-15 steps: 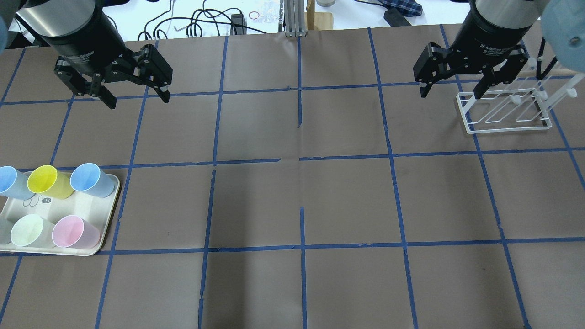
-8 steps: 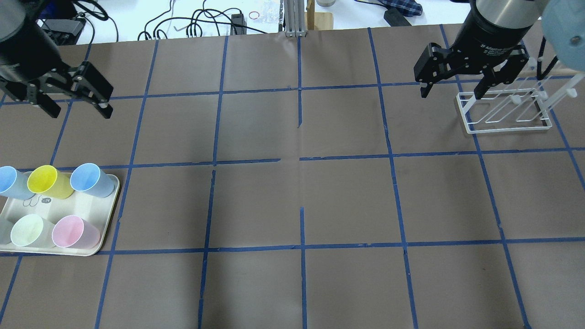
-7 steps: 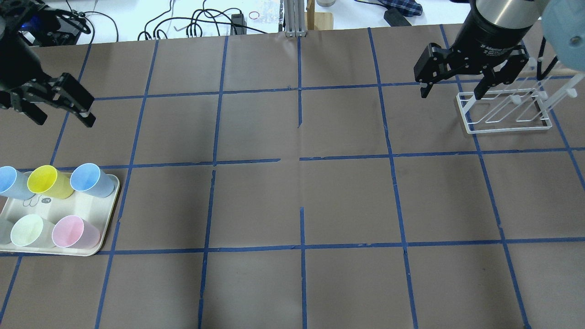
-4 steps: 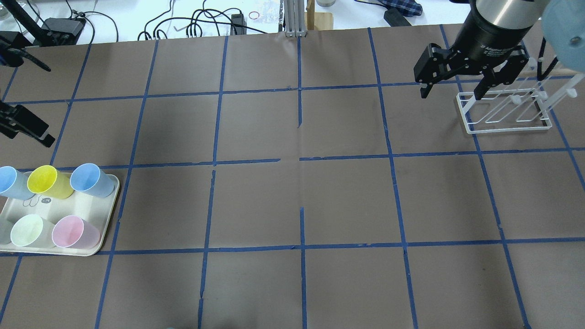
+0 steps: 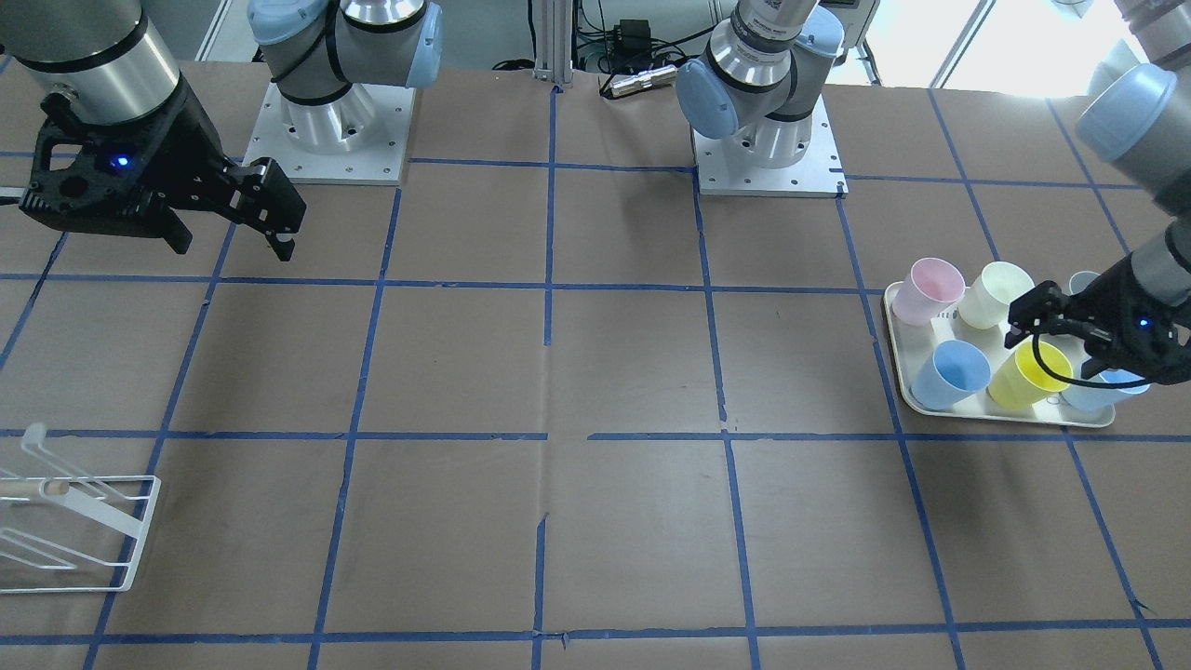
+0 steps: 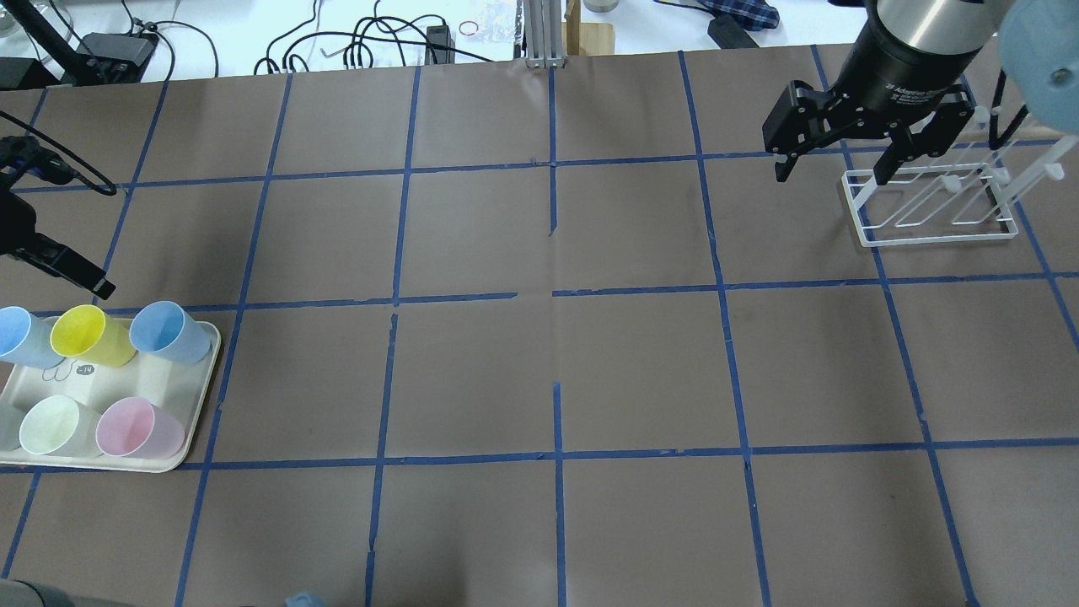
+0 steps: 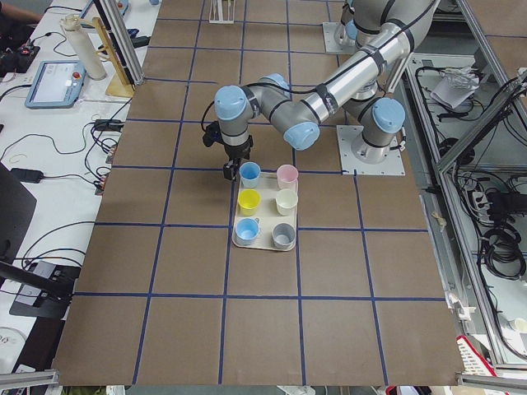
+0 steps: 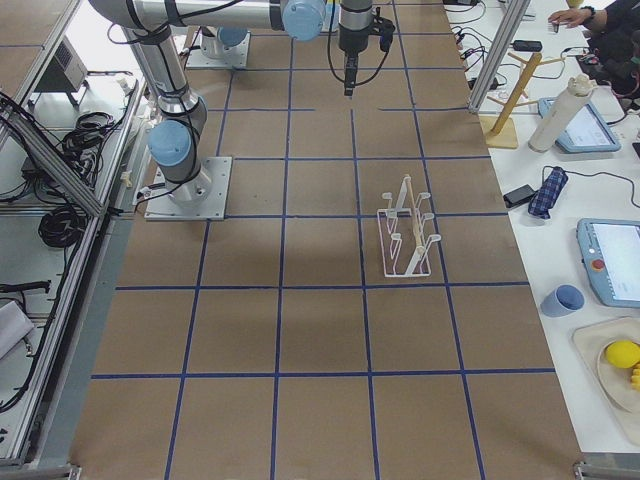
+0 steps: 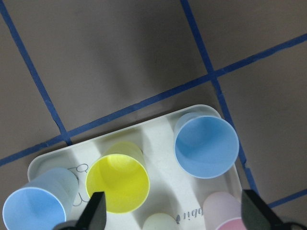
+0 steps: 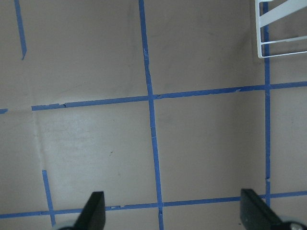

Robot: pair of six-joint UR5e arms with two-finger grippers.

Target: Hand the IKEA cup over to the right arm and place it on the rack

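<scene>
Two pale blue IKEA cups stand upright on the cream tray (image 6: 211,371): one at its right back corner (image 6: 169,330) (image 5: 951,372) (image 9: 206,146), one at its left back corner (image 6: 17,335) (image 9: 36,211). My left gripper (image 5: 1065,342) (image 9: 173,213) is open and empty, hovering above the tray's back row near the yellow cup (image 6: 88,335). In the overhead view only one of its fingers (image 6: 72,268) shows. My right gripper (image 6: 830,169) (image 5: 226,244) is open and empty, raised just left of the white wire rack (image 6: 936,206) (image 5: 65,530).
The tray also holds a pink cup (image 6: 135,428), a pale green cup (image 6: 50,426) and a grey cup (image 7: 282,236). Cables (image 6: 379,38) and loose gear lie beyond the table's far edge. Blue tape lines grid the brown table.
My left gripper has swung from the back left of the table out to the left edge and down toward the tray, still open. The right arm has not moved.
</scene>
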